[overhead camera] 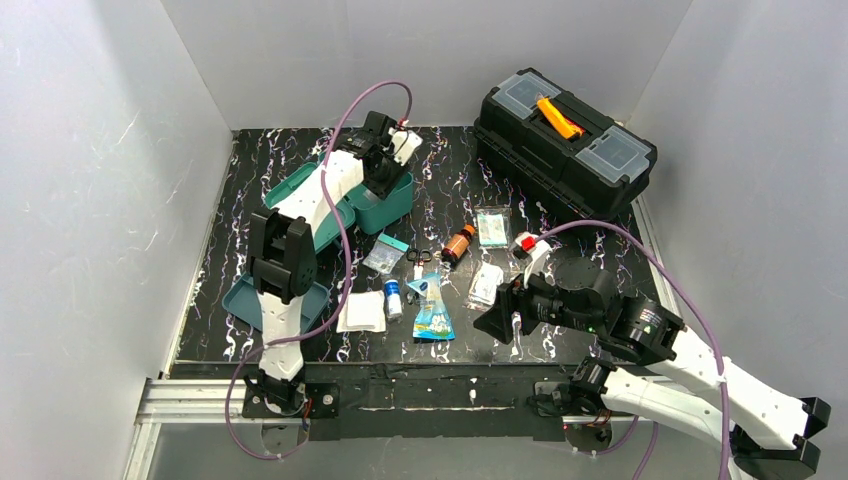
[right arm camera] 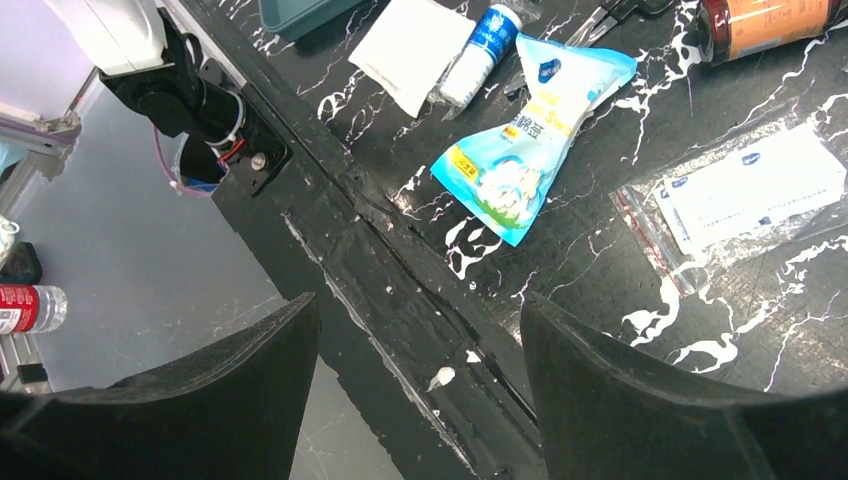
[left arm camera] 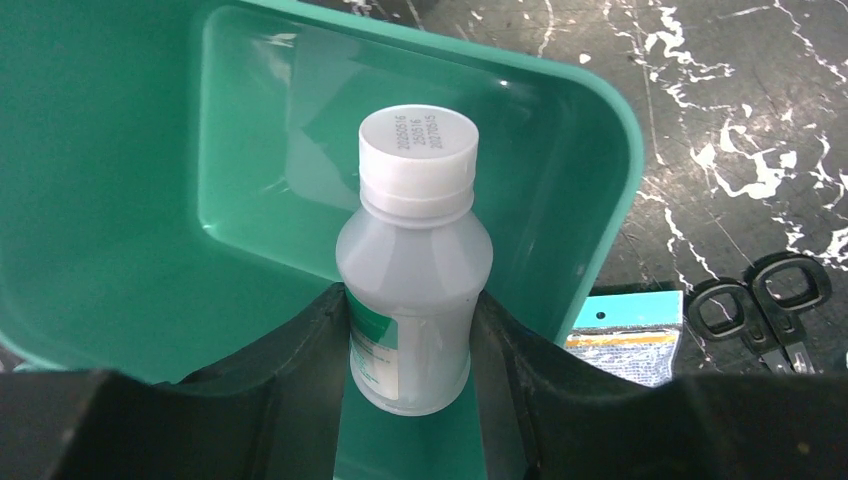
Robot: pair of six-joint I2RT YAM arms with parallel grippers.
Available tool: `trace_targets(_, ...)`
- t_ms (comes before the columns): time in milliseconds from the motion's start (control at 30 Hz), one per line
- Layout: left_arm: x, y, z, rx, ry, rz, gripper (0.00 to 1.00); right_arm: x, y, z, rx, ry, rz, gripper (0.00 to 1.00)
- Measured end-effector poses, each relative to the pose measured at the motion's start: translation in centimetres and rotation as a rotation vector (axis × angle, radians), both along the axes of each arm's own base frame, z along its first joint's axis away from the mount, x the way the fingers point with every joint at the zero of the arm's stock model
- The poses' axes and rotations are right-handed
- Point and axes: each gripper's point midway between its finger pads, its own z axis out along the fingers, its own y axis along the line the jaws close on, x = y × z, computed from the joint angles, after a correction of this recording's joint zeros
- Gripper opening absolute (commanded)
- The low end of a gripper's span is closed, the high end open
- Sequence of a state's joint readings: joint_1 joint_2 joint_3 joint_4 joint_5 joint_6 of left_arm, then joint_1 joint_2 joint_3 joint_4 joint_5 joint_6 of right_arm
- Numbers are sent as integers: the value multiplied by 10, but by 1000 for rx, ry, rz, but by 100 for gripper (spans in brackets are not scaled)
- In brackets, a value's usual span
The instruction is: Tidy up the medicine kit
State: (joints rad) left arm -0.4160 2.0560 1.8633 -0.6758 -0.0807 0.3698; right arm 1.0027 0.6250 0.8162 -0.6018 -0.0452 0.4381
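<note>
- Nearest the lens, the left claw (left arm camera: pixel 410 330) has its two black fingers pressed on the lower body of a white-capped bottle (left arm camera: pixel 415 250), one on each side.
- Over the near edge of the worktop (right arm camera: pixel 600 270), the right claw (right arm camera: pixel 415 330) hangs with its fingers wide apart and nothing between them.
- Straight ahead of the left claw lies the teal medicine kit (left arm camera: pixel 600 150), its open cavity facing the claw. The bottle hangs over that cavity; whether its base touches anything I cannot tell.
- The bottle's long axis runs outward from the fingers, cap end farthest from the claw and tipped back enough that the cap's top shows.
- Risk, as I judge it: the grip is low on a smooth round body, so the bottle could swing or slip. Released standing on end it may topple, or its cap may knock the kit's right wall.
- Outside the kit, scissors (left arm camera: pixel 760 300) lie right of the left claw, and a blue packet (right arm camera: pixel 530 150) lies ahead of the right claw.
</note>
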Motion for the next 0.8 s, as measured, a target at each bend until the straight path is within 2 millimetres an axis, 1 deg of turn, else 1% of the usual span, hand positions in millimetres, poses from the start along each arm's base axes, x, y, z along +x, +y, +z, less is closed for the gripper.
trace_targets(67, -3, -4, -2, -18, 19, -20, 0, -1, 0, -1, 0, 2, 3, 79)
trace_targets(233, -10, -13, -1, -68, 38, -53, 0, -2, -3, -1, 8, -1, 2, 80)
trace_targets(467, -39, -27, -8, -112, 109, -105, 0, -5, -3, 1, 20, 7, 3, 79)
trace_targets(633, -76, -40, -23, -127, 201, -151, 0, -10, -8, 0, 28, 32, -5, 79)
trace_targets(800, -115, -48, -36, -120, 288, -187, 0, -15, -16, -1, 46, 47, -20, 79)
